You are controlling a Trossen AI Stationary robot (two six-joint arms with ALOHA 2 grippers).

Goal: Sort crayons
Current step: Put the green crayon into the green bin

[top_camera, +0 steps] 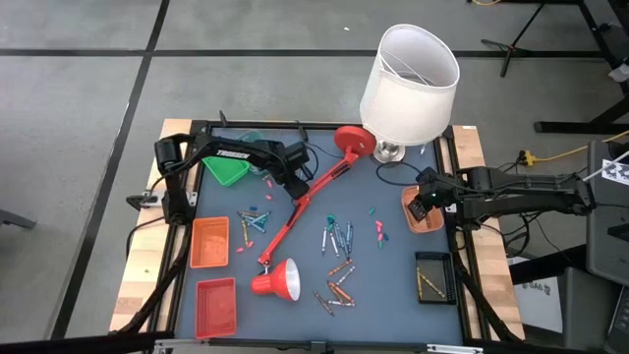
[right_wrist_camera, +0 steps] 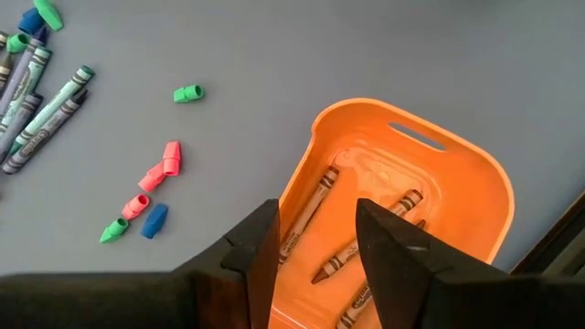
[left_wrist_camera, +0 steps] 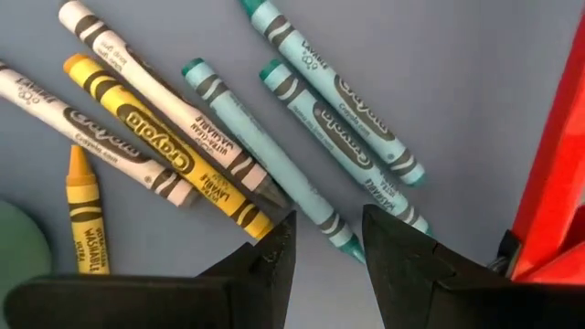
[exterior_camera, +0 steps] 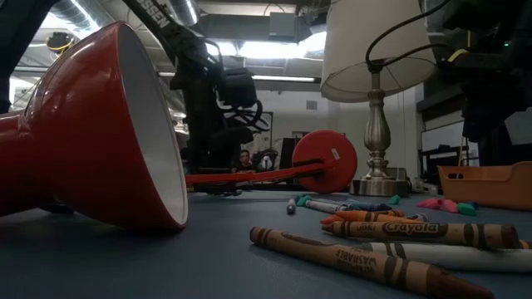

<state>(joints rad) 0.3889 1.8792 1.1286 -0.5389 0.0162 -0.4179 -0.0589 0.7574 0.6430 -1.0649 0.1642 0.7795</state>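
I held the right gripper, fingers apart and empty, over the orange bin at right, presumably for sorted brown crayons. The left gripper, likewise released, hovered upper-centre above loose teal crayons.

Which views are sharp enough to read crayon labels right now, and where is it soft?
Left wrist view: teal crayons sharp, labels readable. Low view: front brown crayon readable, red lamp shade close and soft. High view: crayons too small to read.
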